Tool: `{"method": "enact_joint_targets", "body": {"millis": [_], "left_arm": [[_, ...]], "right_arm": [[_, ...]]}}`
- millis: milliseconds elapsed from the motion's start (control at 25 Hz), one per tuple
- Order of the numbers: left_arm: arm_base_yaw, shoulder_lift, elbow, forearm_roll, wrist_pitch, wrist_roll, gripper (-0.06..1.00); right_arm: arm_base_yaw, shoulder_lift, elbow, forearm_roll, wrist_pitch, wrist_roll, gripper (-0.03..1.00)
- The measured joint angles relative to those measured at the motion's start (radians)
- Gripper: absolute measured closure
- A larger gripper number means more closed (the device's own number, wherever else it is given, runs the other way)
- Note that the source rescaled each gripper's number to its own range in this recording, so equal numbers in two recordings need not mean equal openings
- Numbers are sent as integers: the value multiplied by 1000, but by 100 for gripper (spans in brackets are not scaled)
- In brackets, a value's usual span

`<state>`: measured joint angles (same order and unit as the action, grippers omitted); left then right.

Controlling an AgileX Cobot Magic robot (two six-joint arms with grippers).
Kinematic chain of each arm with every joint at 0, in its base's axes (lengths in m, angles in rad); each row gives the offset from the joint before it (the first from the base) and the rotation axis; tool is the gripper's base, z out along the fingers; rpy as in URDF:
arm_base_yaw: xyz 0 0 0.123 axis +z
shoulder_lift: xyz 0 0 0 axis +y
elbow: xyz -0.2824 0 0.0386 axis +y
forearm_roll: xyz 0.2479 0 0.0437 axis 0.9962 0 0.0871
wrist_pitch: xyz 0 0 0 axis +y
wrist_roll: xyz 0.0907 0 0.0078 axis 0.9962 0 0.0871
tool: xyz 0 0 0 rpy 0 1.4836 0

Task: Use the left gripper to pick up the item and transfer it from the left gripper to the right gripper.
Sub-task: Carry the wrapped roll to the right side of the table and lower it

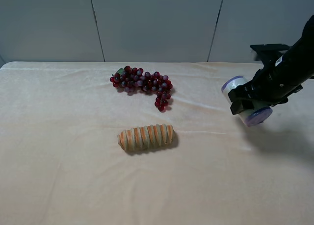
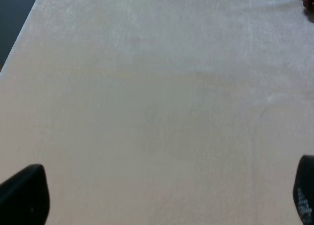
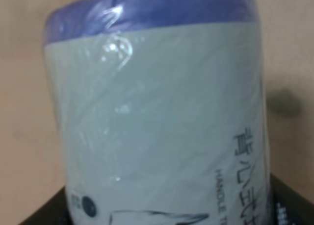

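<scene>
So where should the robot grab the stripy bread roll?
Around its middle, coming straight down from above. The bread roll lies flat on the tablecloth with its long side running left to right, so the squeeze probably works best across its narrower width, front and back.

Shiny-wrapped cream cylinder (image 3: 157, 122) fills the frame, purple-blue band at one end. Black fingers (image 3: 292, 203) flank it over beige cloth (image 3: 19, 87).

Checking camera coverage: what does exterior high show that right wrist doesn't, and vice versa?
Only exterior high: grapes, bread roll, the right arm. Only right wrist: dark print on the wrap. Both: the wrapped cylinder held in the right gripper, over the cream tablecloth.
</scene>
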<state>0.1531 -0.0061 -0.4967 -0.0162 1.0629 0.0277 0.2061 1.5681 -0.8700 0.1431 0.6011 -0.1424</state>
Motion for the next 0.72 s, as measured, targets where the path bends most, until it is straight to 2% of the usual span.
{"method": "enact_joint_targets", "body": {"millis": [320,720], "left_arm": [[0,0,0,0,0,0,-6],[0,0,0,0,0,0,-6]], "right_arm": [[0,127,0,1,-72,0,97],[0,166,0,3,-90,0,97]]}}
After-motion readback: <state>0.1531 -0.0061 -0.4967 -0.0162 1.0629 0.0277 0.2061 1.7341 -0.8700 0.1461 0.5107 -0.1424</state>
